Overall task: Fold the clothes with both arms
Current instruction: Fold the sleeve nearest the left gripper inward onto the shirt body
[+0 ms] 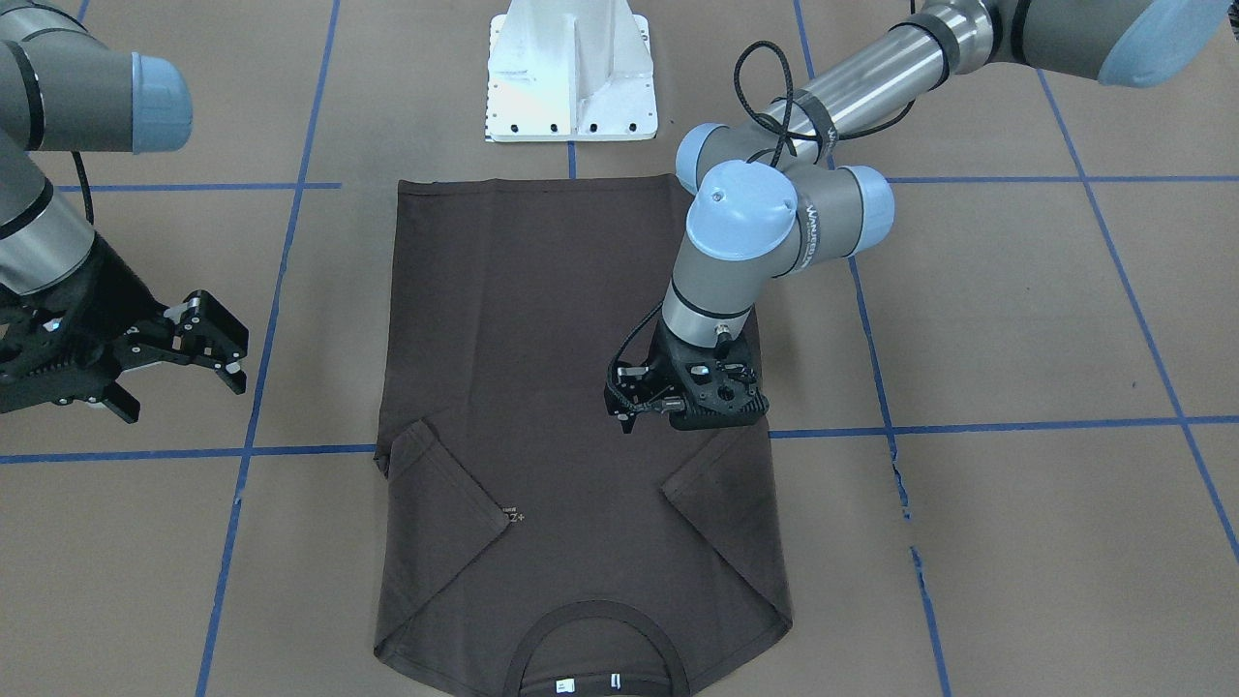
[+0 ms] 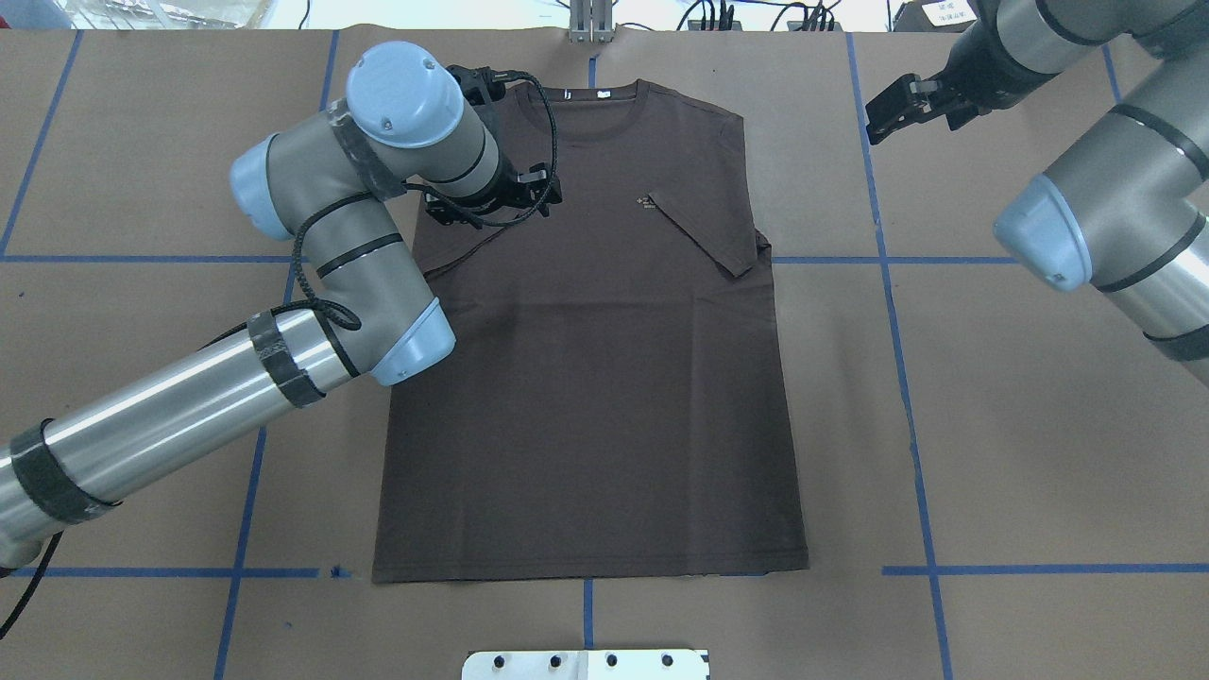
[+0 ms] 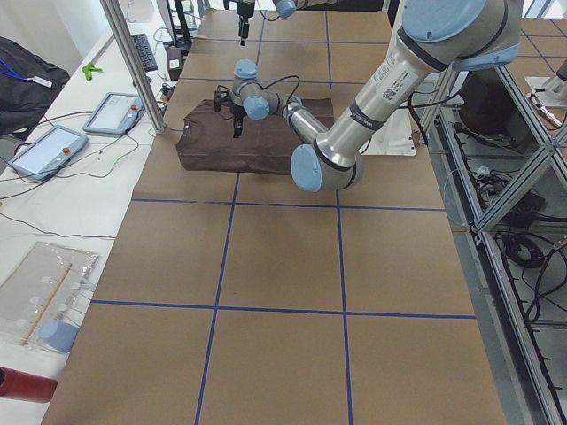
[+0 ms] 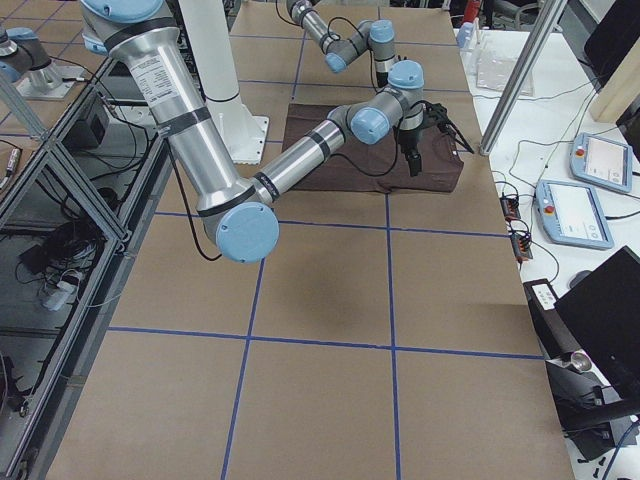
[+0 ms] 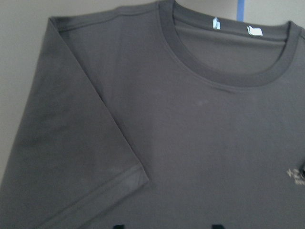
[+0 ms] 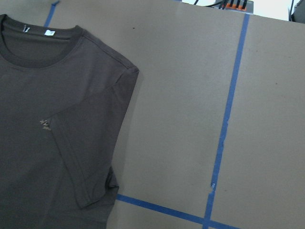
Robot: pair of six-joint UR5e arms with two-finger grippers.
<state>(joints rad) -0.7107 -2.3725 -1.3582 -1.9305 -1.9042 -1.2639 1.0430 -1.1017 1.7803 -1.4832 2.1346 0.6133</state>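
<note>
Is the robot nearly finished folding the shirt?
Not yet. Done: both sleeves are folded onto the T-shirt front. In hand: nothing; the left gripper is open above the T-shirt, the right gripper open beside it. Left: the T-shirt lies full length, with no fold across it.

In the overhead view, the grey jointed left arm (image 2: 321, 212) hides the sleeve and shoulder beside the ribbed round collar (image 1: 600, 613) of the dark brown short-sleeved T-shirt (image 2: 586, 378). The front-facing view's lower edge cuts that collar off. Below it, the small pale chest logo (image 5: 298, 174) is in frame and partly readable.
</note>
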